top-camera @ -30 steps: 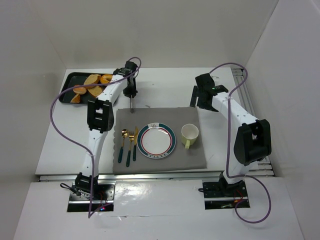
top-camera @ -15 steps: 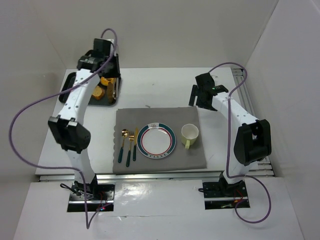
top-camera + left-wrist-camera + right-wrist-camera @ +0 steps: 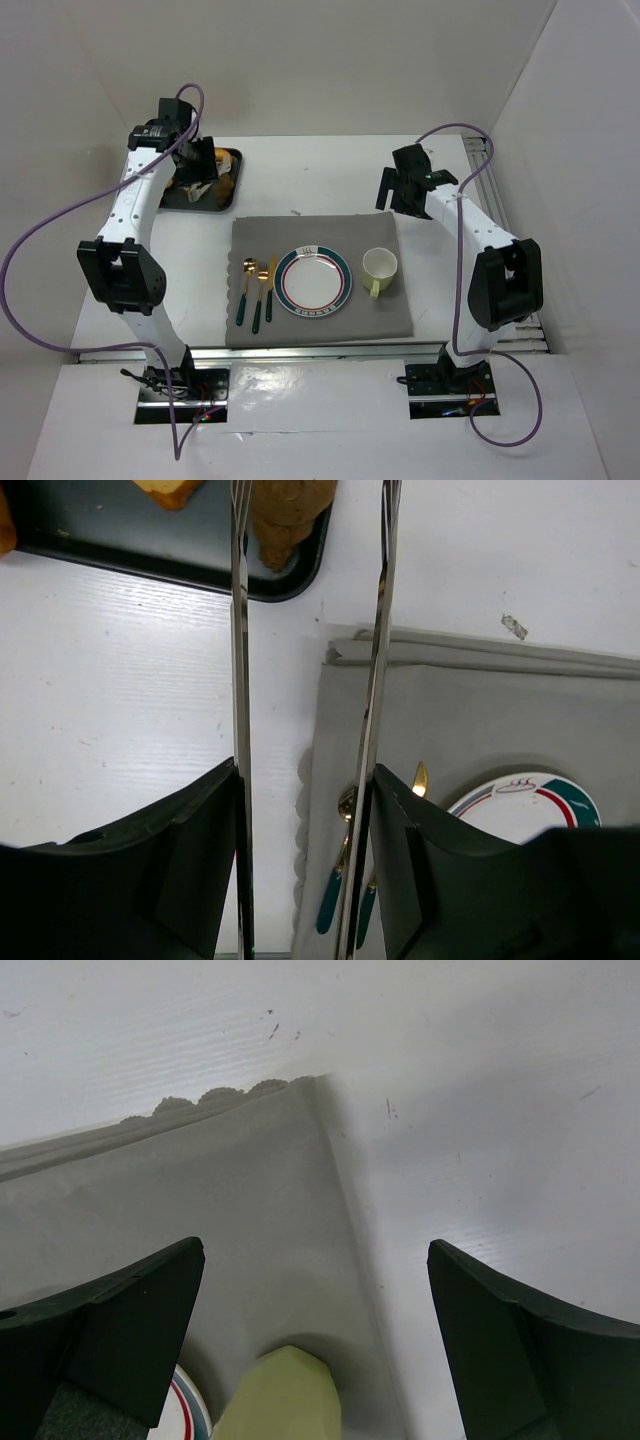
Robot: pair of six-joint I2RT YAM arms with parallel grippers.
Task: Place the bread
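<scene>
Several pieces of bread (image 3: 226, 185) lie in a black tray (image 3: 232, 158) at the table's far left. My left gripper (image 3: 190, 165) is above the tray, part open, with metal tongs (image 3: 238, 630) between its fingers. In the left wrist view (image 3: 305, 810) the two tong blades run apart to the tray (image 3: 120, 540), with a brown piece of bread (image 3: 285, 510) between their tips; whether they touch it is cut off. A white plate (image 3: 313, 282) with a green rim sits on the grey mat (image 3: 320, 235). My right gripper (image 3: 392, 190) is open and empty over the mat's far right corner (image 3: 200, 1200).
A pale green cup (image 3: 379, 266) stands right of the plate and shows at the bottom of the right wrist view (image 3: 280, 1395). Gold cutlery with teal handles (image 3: 258, 290) lies left of the plate. White walls enclose the table on three sides.
My left arm has swung from the mat's far edge to the left, carrying the tongs over the tray. The right arm has barely moved.
</scene>
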